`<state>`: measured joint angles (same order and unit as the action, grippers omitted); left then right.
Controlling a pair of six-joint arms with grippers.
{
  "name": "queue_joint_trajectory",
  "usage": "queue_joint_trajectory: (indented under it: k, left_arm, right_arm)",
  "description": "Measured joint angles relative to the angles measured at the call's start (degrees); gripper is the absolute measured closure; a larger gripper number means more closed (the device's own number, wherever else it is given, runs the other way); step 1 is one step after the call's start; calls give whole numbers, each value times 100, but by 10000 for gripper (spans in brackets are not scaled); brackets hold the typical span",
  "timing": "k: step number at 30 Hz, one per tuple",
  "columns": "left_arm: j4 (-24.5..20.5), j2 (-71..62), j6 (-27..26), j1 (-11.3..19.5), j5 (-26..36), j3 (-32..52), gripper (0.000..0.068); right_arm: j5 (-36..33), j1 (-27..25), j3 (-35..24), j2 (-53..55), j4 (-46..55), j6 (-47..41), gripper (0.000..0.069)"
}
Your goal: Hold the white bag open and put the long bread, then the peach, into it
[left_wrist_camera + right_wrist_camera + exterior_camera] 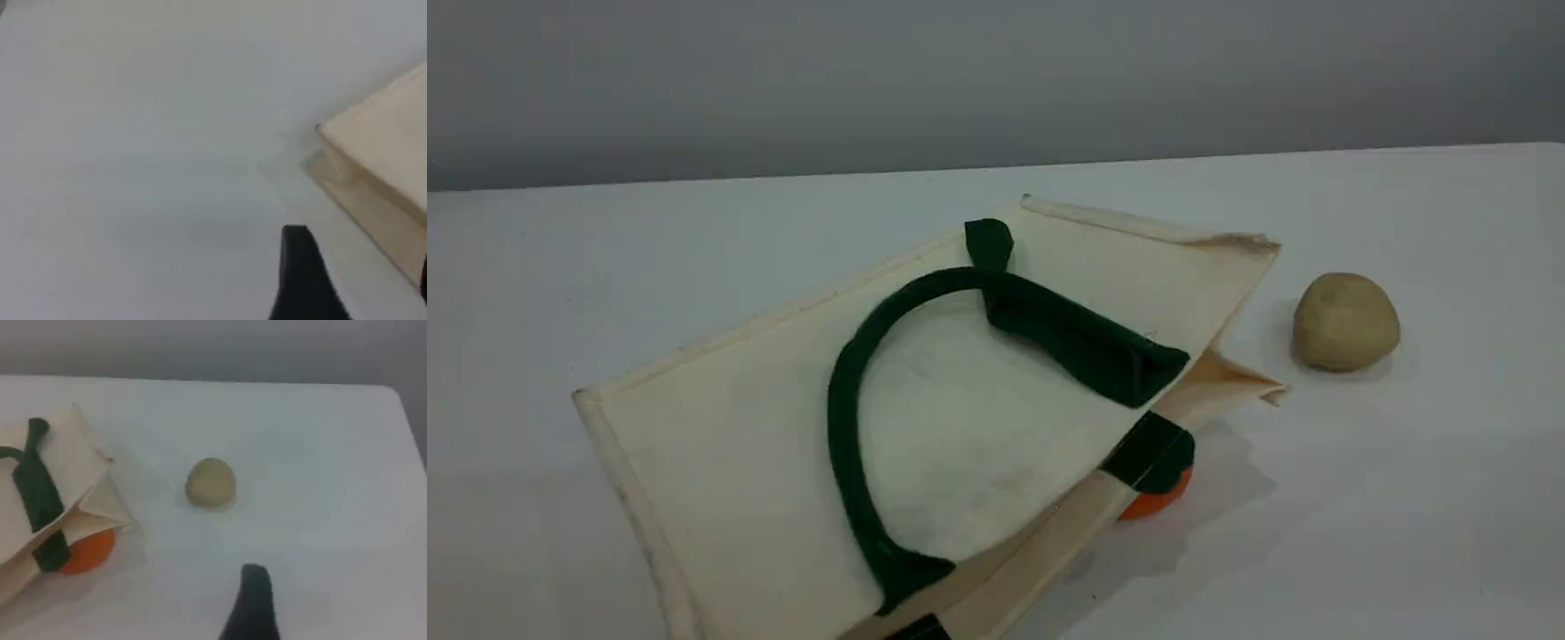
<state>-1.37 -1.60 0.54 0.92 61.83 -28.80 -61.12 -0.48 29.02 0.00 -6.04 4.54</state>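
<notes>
The white bag (pixel 720 444), a single large cream-white canvas tote with dark green strap handles, lies flat on the white table (pixel 1405 533), filling the left and centre of the scene view, its mouth towards the right. One green handle (pixel 845 400) curves in a loop across its upper face; a second green strap (pixel 1152 458) shows at the lower lip of the mouth. One bright orange round fruit (pixel 1158 503), the peach, peeks from under that lip, touching the bag and mostly hidden by it. Further right, well apart from the bag, sits one beige potato-like lump (pixel 1345 321) on bare table. The long bread appears in no view.

Neither arm enters the scene view. In the left wrist view one dark fingertip (pixel 300 277) of the left gripper hangs over bare table just beside a corner of the bag, touching nothing; with only that finger showing I cannot tell how wide its jaws stand. In the right wrist view the right gripper's single visible fingertip (pixel 253 603) hovers over bare table, nearer the camera than the beige lump; I cannot tell how wide its jaws stand, and they hold nothing in view.
</notes>
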Motion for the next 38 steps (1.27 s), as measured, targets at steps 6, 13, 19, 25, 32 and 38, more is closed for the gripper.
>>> queue_joint_trajectory:
  k: [6,13,19,25,32,38]
  left_arm:
    - [0,166,0,0,0,0,304]
    - [0,166,0,-5,0,0,304]
    - [0,160,0,-5,0,0,304]
    - [0,160,0,-5,-5,0,304]
    - [0,160,0,-5,-5,0,304]
    - [0,160,0,-5,-5,0,304]
  right_arm:
    - [0,-80,0,0,0,0,139]
    - [0,-80,0,0,0,0,139]
    - [0,-80,0,0,0,0,139]
    - [5,-69,0,0,0,0,139]
    - [5,-69,0,0,0,0,139]
    - [5,-69,0,0,0,0,139]
